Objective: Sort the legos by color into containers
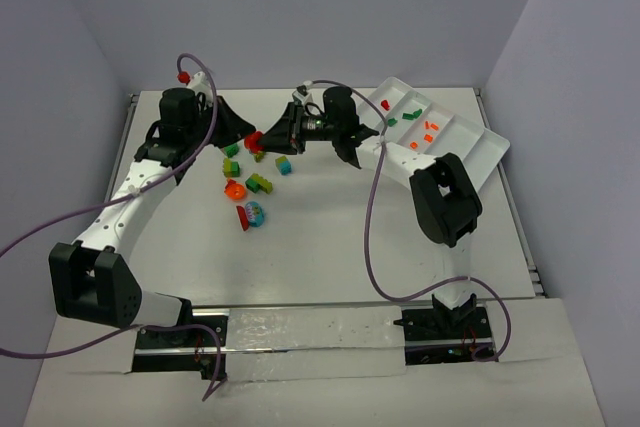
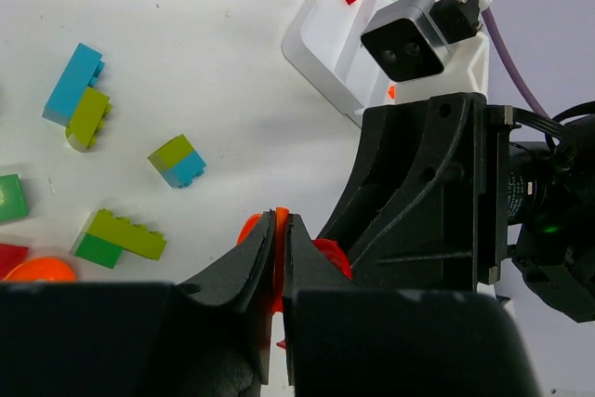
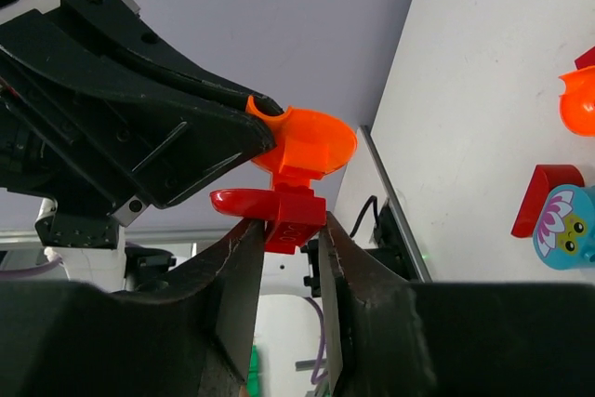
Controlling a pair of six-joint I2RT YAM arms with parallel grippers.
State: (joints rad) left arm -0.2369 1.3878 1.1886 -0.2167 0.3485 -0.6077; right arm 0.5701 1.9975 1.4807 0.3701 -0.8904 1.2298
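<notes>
**Holding one orange-and-red lego stack between both tools**

Left tool [image 2: 277,230] is closed on the thin edge of an orange dish piece [image 3: 311,141], jaws almost together. A red piece [image 3: 288,211] is stuck to the underside of the orange one. Right tool [image 3: 295,230] has a finger pressed on each side of that red piece, gripping it. The two tools meet tip to tip over the far left-centre of the table [image 1: 330,247], with the stack lifted off the surface.

White tray [image 1: 470,142] sits at the far right of the table, set at a diagonal, apart from both tools. One compartment holds a red brick [image 1: 385,104], the next green bricks [image 1: 410,114], and the one after that orange bricks [image 1: 429,131].

Loose legos lie on the table just on the near side of the tools:
- a cyan and yellow-green brick [image 1: 283,165]
- a green and yellow-green stack [image 1: 261,183]
- a small green brick [image 1: 231,150]
- an orange half-ball [image 1: 235,188]
- a red wedge touching a cyan printed block [image 1: 252,213], nearest the arm bases
</notes>
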